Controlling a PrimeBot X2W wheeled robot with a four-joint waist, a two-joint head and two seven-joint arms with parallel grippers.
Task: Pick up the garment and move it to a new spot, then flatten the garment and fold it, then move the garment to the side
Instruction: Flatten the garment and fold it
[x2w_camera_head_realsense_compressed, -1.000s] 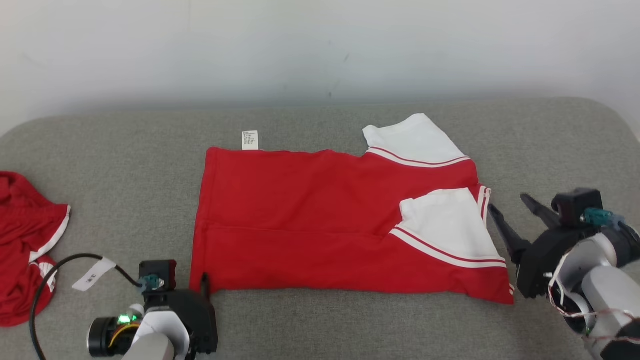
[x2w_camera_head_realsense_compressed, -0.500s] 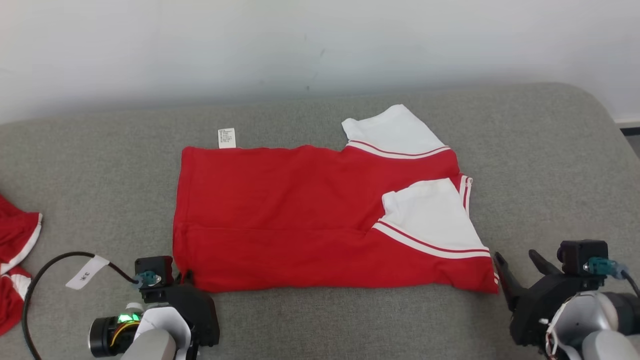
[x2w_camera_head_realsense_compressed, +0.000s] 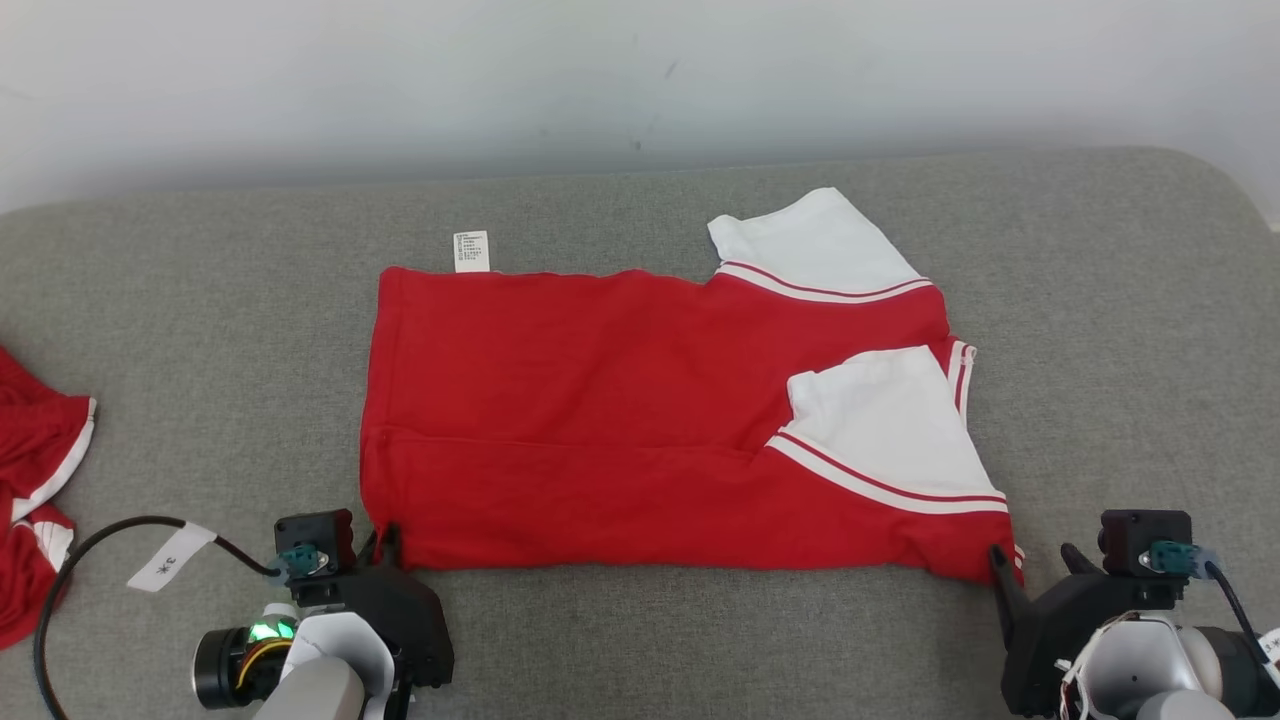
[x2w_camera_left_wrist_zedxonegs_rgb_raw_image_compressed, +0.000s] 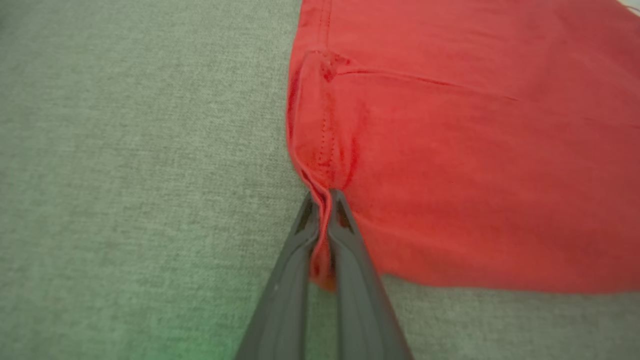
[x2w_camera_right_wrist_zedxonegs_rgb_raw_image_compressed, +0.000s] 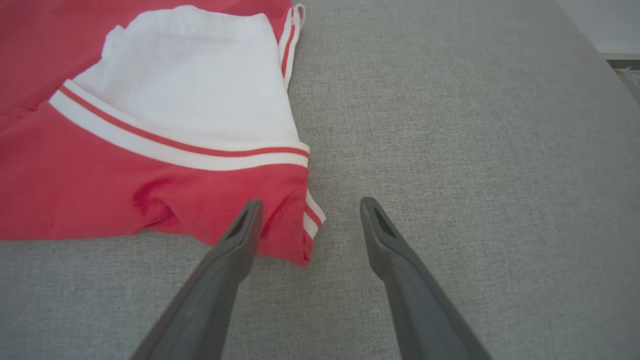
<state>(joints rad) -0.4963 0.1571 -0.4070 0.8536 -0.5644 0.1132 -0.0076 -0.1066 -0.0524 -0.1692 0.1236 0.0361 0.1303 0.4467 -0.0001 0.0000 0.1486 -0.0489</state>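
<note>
In the head view, the red and white shirt is lying folded on the grey cushion, with the left gripper sitting at its near left corner and the right gripper at its near right corner. In the left wrist view, the left gripper's jaws are pinching the shirt's hemmed corner tight between them, bunching the cloth there. In the right wrist view, the right gripper's jaws are standing wide apart and gripping nothing, one finger lying over the shirt's striped corner, the other over bare cushion beside it.
</note>
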